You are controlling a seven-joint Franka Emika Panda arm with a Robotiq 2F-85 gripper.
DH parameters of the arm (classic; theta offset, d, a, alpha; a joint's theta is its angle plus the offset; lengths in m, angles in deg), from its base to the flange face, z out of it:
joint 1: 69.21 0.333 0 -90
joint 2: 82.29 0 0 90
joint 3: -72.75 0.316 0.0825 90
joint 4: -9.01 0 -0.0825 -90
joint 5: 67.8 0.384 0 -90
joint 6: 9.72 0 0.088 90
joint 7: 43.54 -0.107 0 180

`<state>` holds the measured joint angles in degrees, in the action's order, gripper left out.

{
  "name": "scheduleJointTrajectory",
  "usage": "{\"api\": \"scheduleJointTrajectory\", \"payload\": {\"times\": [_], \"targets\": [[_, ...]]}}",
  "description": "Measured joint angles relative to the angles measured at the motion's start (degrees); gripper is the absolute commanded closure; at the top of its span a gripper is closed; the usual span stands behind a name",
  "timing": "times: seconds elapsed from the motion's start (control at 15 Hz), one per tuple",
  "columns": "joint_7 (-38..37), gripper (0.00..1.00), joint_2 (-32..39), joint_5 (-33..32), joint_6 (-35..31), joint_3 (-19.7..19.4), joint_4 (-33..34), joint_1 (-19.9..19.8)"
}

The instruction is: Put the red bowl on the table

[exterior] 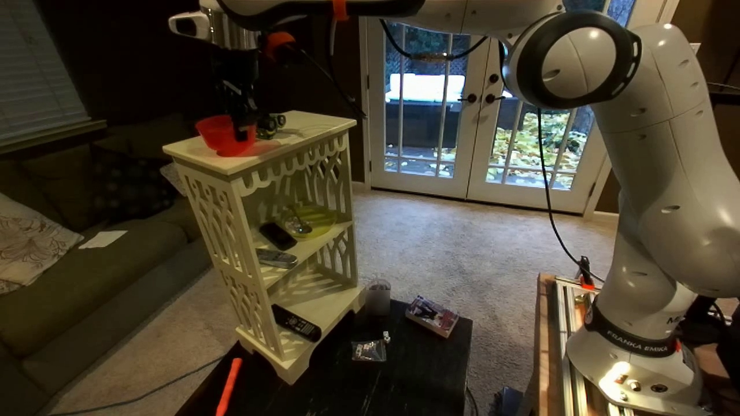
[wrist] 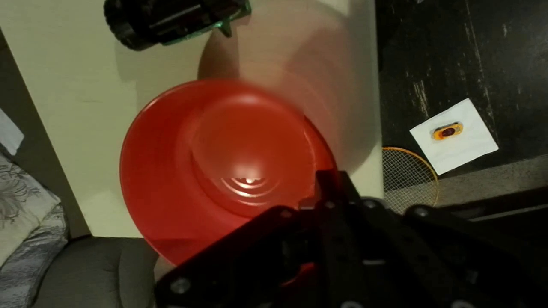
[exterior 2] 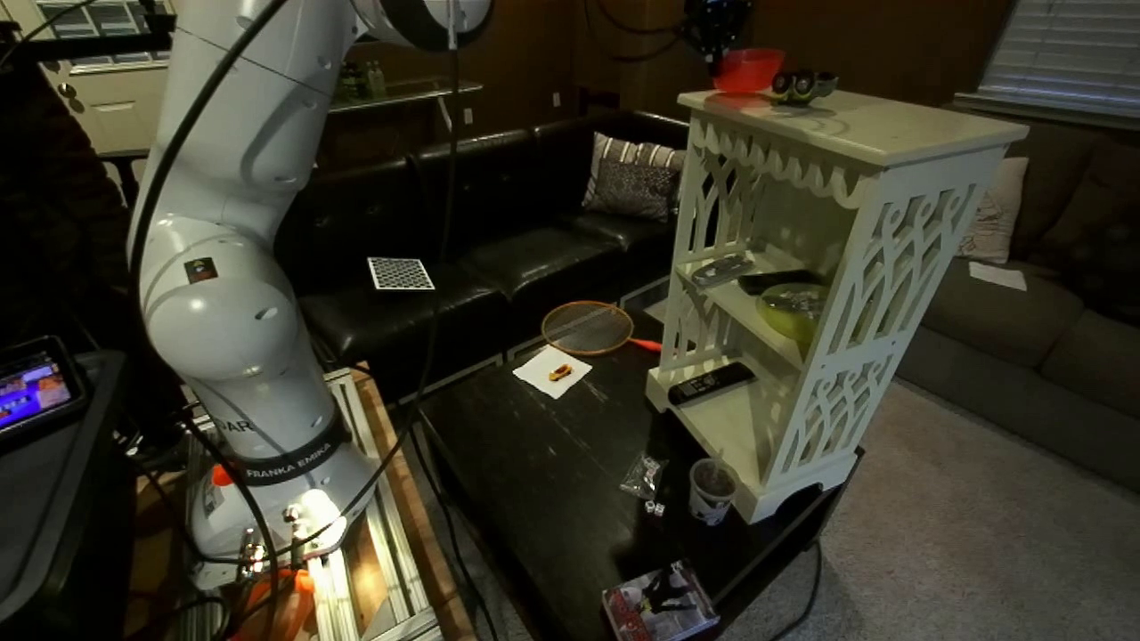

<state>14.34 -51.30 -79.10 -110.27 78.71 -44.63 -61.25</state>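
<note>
The red bowl (exterior: 222, 136) is at the top of the cream-white shelf unit, near an edge. It also shows in an exterior view (exterior 2: 750, 71) and the wrist view (wrist: 158, 171). I cannot tell whether its base touches the top or is just above it. My gripper (exterior: 243, 130) points down, with its fingers closed on the bowl's rim, one inside and one outside, in the wrist view (wrist: 336, 184). The black table (exterior 2: 534, 463) is far below and carries the shelf unit; it also shows in an exterior view (exterior: 416, 381).
A dark toy vehicle (exterior 2: 802, 86) stands beside the bowl on the shelf unit (exterior 2: 926, 142). On the table are a cup (exterior 2: 712, 490), a book (exterior 2: 659, 601), a small bag (exterior 2: 643, 476), a racket (exterior 2: 588, 328) and a white paper (exterior 2: 539, 378) with a yellow toy car. Sofas stand behind.
</note>
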Motion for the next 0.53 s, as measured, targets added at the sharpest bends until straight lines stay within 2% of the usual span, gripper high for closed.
{"api": "scheduleJointTrajectory", "payload": {"times": [0.27, 0.53], "targets": [[0.45, 0.99, -2.00, 1.46, -0.93, 1.26, 2.09, 0.06], [1.51, 0.99, -9.10, 6.77, -0.48, 4.06, -0.22, -0.40]]}}
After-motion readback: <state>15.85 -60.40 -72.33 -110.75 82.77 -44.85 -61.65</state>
